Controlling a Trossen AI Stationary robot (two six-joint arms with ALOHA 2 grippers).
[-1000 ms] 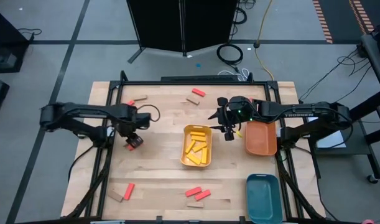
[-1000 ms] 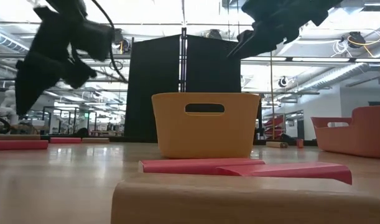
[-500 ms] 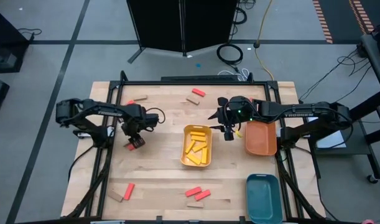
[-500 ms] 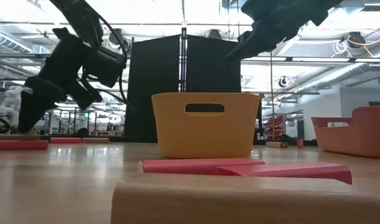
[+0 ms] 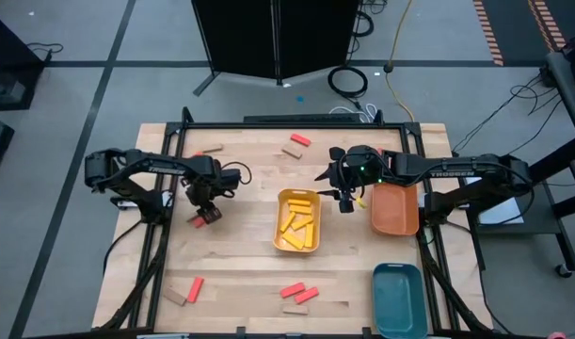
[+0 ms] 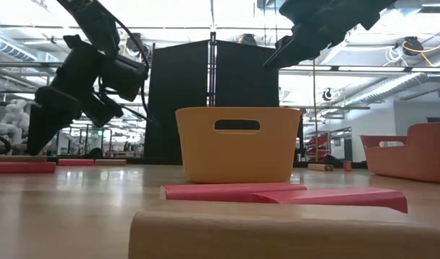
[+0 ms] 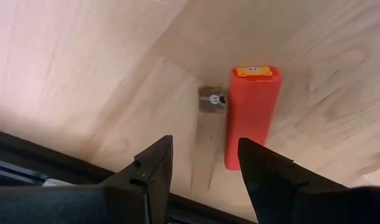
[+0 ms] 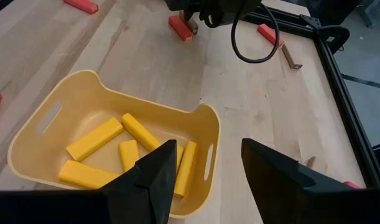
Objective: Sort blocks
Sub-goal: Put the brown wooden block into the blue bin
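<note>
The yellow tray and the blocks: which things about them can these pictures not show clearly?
- Yellow tray, low view: its wall hides the blocks inside.
- Yellow blocks, right wrist view: the right gripper covers some; count uncertain.
- Orange tray, high view: the right arm partly covers it; contents unclear.
- Tan block, low view: cut by the bottom edge.

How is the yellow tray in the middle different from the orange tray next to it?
The yellow rounded plastic tray holds several yellow blocks; the orange rounded plastic tray looks empty from above. The yellow tray sits mid-table, while the orange tray sits at the table's right edge. The right gripper hangs between them, jaws open. Both trays are rounded rectangles of similar size.
</note>
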